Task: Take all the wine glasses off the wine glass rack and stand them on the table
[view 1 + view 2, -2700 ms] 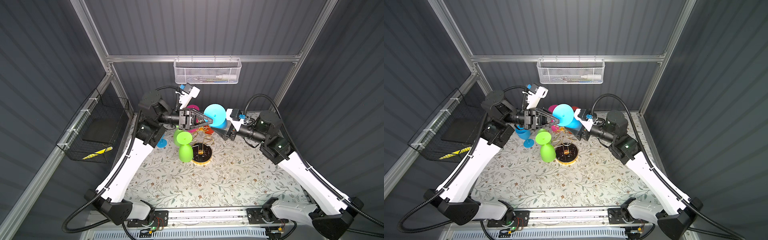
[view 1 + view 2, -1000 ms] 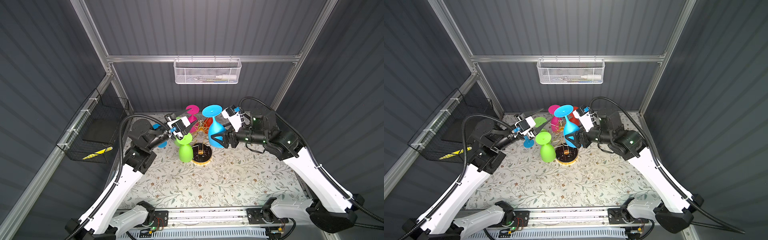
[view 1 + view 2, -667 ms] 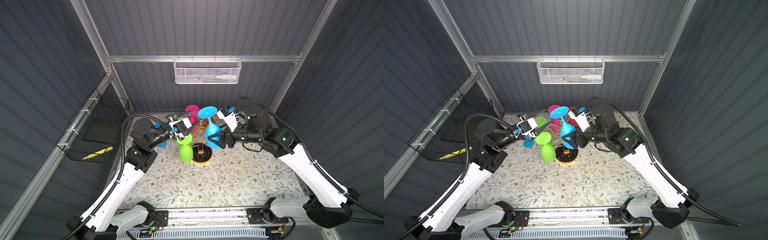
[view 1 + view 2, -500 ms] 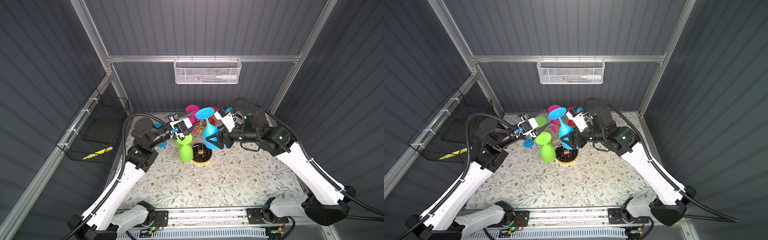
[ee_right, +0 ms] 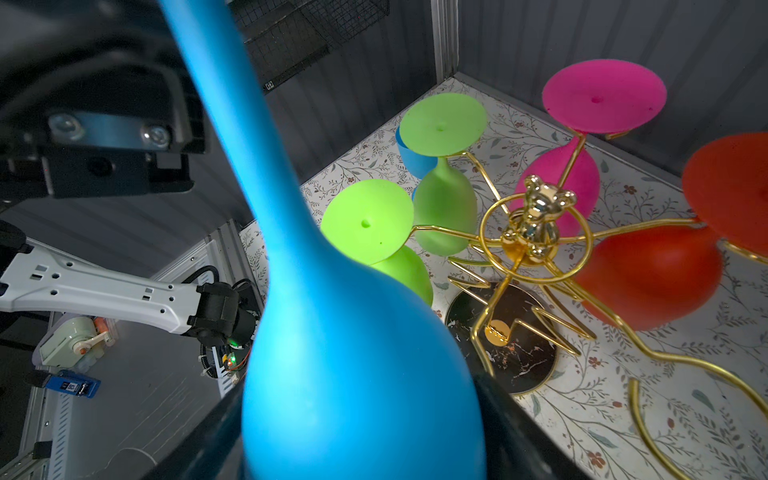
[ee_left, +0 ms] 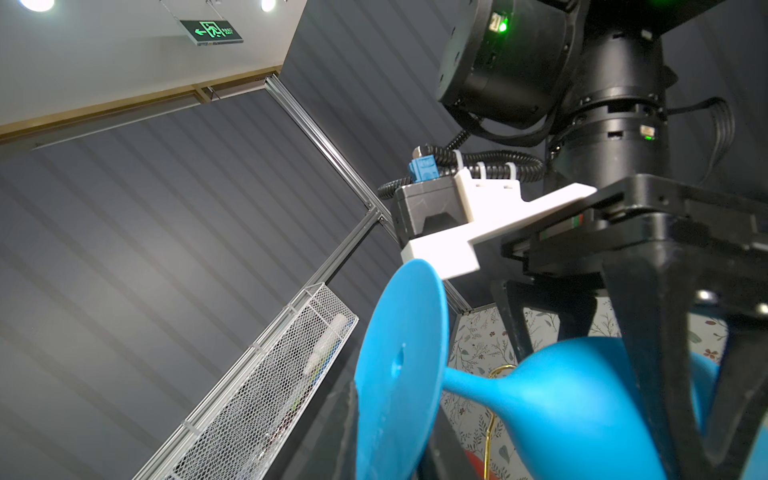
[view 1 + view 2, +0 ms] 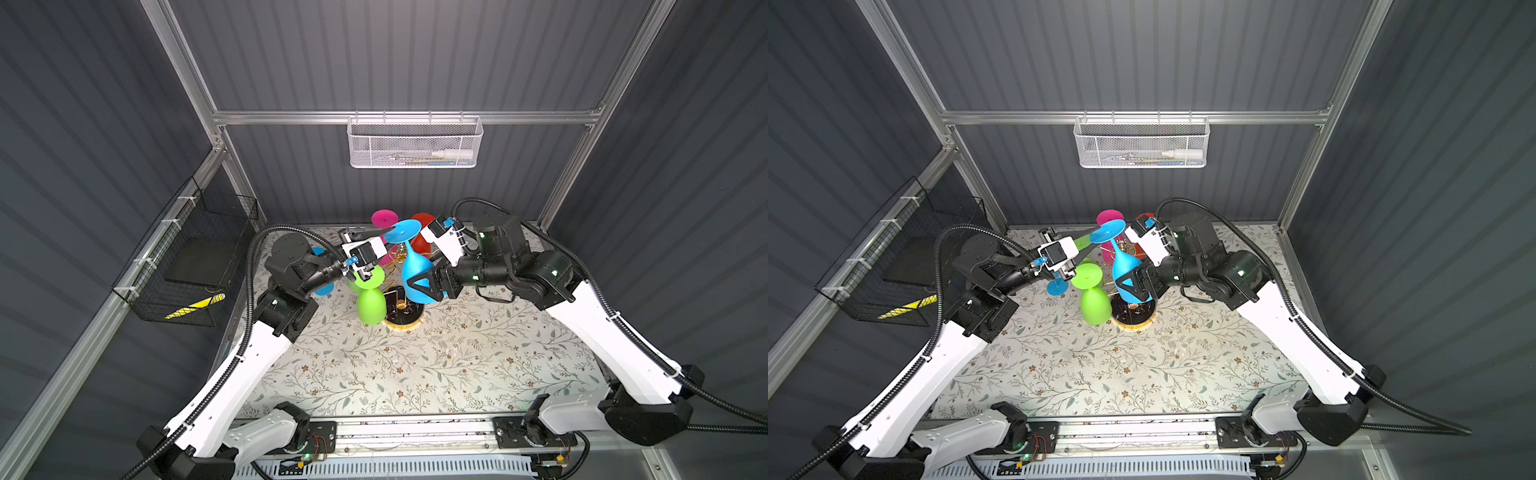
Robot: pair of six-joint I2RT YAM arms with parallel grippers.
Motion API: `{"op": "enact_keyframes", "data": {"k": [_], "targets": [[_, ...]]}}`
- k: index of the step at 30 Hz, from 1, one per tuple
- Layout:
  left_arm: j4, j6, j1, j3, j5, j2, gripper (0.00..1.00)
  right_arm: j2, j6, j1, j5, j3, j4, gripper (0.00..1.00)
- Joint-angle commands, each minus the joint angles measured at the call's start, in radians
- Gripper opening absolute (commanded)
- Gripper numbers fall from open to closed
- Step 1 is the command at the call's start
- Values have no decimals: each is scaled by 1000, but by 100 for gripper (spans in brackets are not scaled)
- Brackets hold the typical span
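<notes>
Right claw [image 7: 417,286] held the blue glass [image 7: 409,262] by its bowl near the rack [image 7: 401,314] — left claw [image 7: 384,232] at its foot rim, grip unclear.

Right arm [image 7: 602,336]: elbow raised, forearm near level, reaching in toward centre. Right gripper [image 7: 422,286]: fingers [image 5: 511,432] clamped either side of the bowl of the blue wine glass [image 7: 411,266], held tilted. Left arm [image 7: 249,357]: rises from its base, wrist angled upward. Left gripper [image 7: 388,230]: narrowed at the glass's foot; contact not determinable
</notes>
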Motion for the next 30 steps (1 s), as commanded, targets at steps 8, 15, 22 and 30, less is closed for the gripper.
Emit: {"op": "enact_keyframes", "data": {"k": [8, 15, 22, 30], "targets": [[9, -9, -6, 12, -55, -35, 5, -13, 18, 4, -37, -1, 13, 55], [7, -87, -7, -36, -146, -68, 0, -60, 62, -11, -85, -49, 93, 75], [80, -328, -5, -118, -344, -99, 0, -192, 187, -111, -218, -212, 320, 87], [113, -543, -5, -218, -482, -172, 0, -360, 319, -216, -332, -406, 570, 93]]}}
